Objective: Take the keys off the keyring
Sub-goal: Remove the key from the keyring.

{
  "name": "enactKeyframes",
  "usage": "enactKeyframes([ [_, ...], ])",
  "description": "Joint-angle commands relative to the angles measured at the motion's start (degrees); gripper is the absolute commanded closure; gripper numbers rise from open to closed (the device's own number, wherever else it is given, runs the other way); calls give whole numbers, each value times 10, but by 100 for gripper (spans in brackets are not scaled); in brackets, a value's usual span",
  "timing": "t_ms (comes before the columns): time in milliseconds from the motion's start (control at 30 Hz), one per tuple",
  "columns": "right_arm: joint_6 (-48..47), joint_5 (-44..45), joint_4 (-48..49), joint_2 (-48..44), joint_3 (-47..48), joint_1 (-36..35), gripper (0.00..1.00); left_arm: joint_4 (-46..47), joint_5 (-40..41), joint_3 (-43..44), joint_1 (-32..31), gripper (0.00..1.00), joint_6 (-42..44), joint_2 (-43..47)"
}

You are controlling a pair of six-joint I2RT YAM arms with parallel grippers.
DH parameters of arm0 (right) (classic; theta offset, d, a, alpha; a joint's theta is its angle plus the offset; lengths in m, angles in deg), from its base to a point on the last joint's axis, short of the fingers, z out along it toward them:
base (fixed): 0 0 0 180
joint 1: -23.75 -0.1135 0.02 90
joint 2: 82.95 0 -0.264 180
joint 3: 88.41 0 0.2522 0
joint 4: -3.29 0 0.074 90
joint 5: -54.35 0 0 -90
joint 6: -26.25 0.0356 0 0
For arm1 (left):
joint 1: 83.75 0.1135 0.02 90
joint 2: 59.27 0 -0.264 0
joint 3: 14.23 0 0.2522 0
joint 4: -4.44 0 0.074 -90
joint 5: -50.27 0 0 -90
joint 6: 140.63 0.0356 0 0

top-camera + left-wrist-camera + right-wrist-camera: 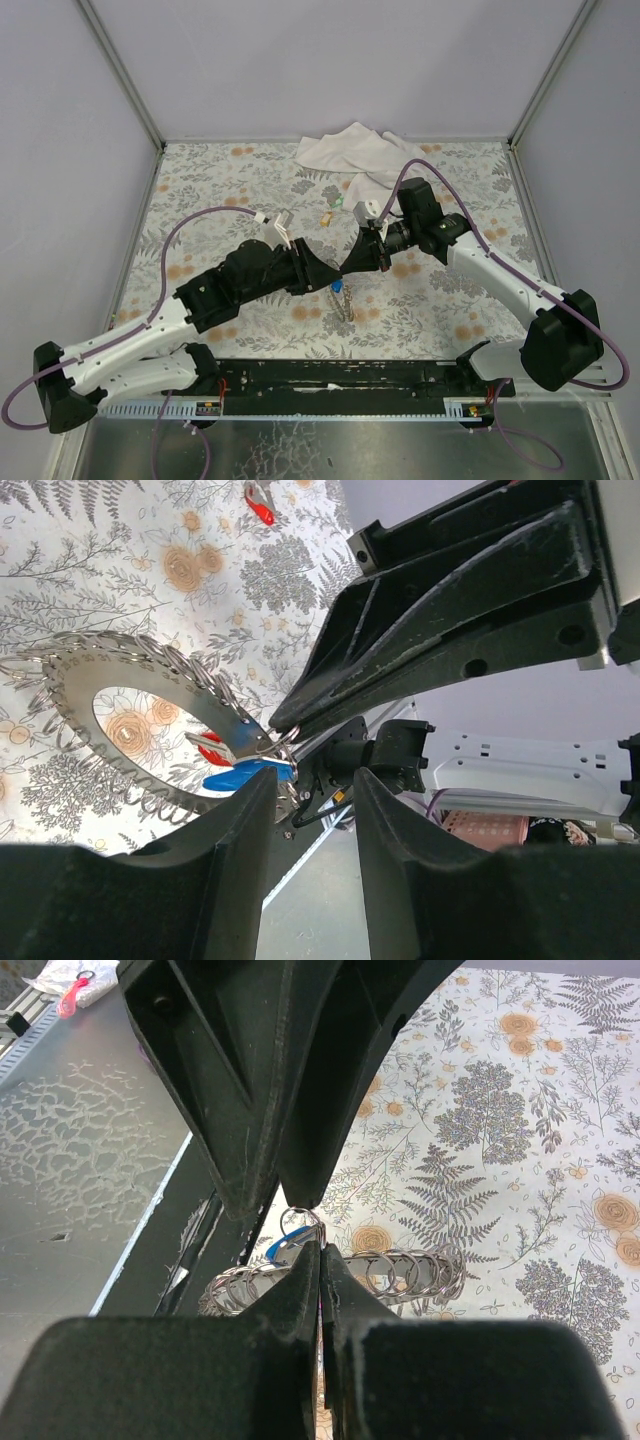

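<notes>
**A:** The keyring (345,300): where is it located?

**B:** It is seen at the middle of the flowered table cover (200,180). It is a chain of silvery rings, caught up at one end where the two grippers meet tip to tip. The rest is trailed toward the near edge.

**A:** What is shown on the left?

**B:** The left arm is stretched in from the near left corner. The left gripper (312,780) is pointed at the raised end of the chain. Its fingers (235,860) are held partly apart, with a gap seen between them. A blue key (245,774) is seen just beside one fingertip, with a red key (208,748) next to it, both among the rings. Whether either is touched by that finger cannot be told.

**A:** And in the centre, further back?

**B:** A small brass-coloured key (327,217) is laid loose on the cover behind the grippers. A white cloth (350,150) is crumpled at the far edge.

**A:** And on the right?

**B:** The right gripper (320,1252) is pressed together on a ring of the keyring, with more rings fanned out on either side of its tips. The right arm is bent in from the near right corner.
</notes>
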Motion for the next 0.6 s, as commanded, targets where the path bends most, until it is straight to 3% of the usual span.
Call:
enactKeyframes([
  [0,5,-10,25,-12,17,3,100,-21,17,23,-4,65,-5,-7],
  [300,0,-10,23,-15,17,3,100,-28,32,34,-4,68,6,-27],
  [567,-4,-9,18,-16,18,3,100,-31,36,41,-4,77,15,-38],
])
